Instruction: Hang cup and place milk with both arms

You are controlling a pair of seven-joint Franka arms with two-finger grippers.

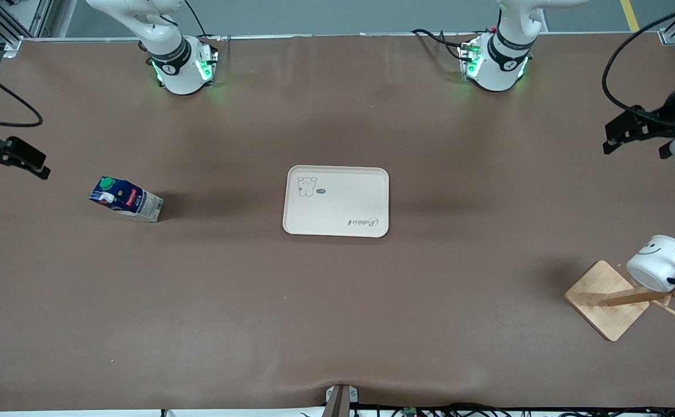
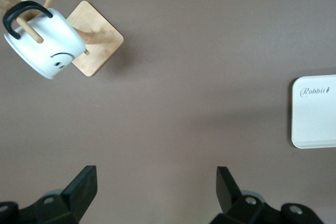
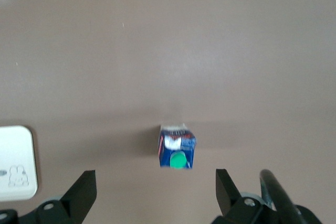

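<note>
The milk (image 1: pixel 126 198), a dark blue carton with a green cap, stands on the brown table toward the right arm's end; the right wrist view shows the milk (image 3: pixel 177 147) from above. My right gripper (image 1: pixel 36 167) hangs open over that end of the table, and the right gripper (image 3: pixel 156 192) holds nothing. The cup (image 1: pixel 661 263), white with a smiley face, hangs by its black handle on a peg of the wooden rack (image 1: pixel 606 298). My left gripper (image 1: pixel 610 139) hovers open over the left arm's end; under the empty left gripper (image 2: pixel 156 192) is bare table, with the cup (image 2: pixel 44 43) off to one side.
A cream tray (image 1: pixel 336 201) with a small bear drawing lies in the middle of the table; the tray's edge (image 2: pixel 315 111) shows in the left wrist view and the tray's corner (image 3: pixel 16 163) in the right one. The rack's square base (image 2: pixel 97 38) stands near the table's end.
</note>
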